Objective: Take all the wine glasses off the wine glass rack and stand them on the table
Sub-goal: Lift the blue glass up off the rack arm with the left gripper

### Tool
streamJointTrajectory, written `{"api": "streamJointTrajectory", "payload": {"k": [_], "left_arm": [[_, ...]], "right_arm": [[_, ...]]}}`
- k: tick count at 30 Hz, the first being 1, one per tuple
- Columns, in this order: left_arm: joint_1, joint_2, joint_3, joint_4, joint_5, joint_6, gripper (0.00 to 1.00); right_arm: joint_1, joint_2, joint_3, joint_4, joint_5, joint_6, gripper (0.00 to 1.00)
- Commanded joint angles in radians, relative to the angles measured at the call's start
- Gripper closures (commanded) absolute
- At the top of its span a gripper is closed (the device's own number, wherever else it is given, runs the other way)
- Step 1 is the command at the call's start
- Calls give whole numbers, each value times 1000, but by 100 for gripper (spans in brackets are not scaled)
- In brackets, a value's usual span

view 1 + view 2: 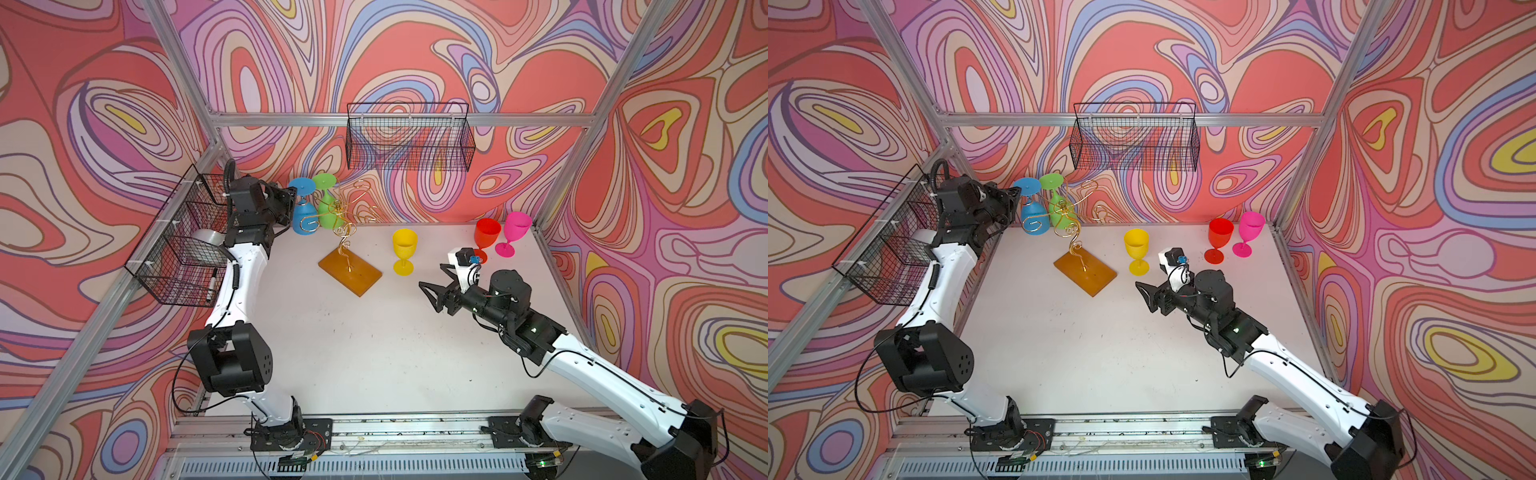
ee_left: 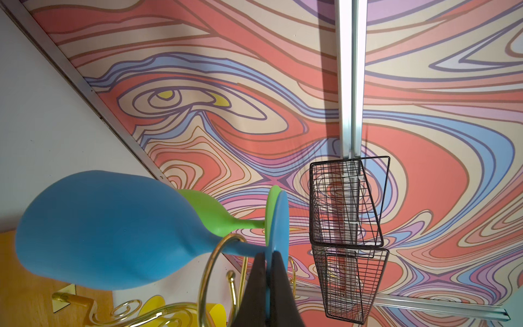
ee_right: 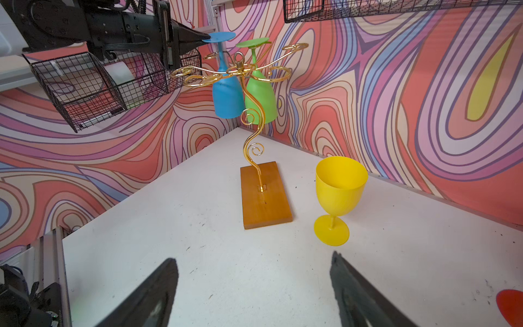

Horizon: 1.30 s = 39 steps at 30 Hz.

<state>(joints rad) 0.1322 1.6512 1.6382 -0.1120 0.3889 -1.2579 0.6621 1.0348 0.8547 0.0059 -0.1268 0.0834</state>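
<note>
Left wrist: left hand clamps blue wine glass foot.

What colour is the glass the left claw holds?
Blue glass, clearest in the left wrist view.

1. The table is bare in front of the wine glass rack: open room there.
2. The green glass hangs close beside the blue wine glass, perhaps touching it, closing off that side.
3. The yellow glass stands near the rack's base on the right.
4. The side basket juts out from the left wall near the hanging glasses.
</note>
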Motion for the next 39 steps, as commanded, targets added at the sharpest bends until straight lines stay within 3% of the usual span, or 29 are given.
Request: {"api": "streamJointTrajectory", "payload": {"k": [1,22,39], "left_arm": [[-14,10,29,46,1,17,100],[-46,-129,-133,47,6,47,100],[15,-324,-283,23,19,49,100]], "right_arm": [[5,-15,26,-14,-2,-5,12],[7,-25,12,-2,-19,12,12],[11,-43,-2,-6,-26,24,12]]}}
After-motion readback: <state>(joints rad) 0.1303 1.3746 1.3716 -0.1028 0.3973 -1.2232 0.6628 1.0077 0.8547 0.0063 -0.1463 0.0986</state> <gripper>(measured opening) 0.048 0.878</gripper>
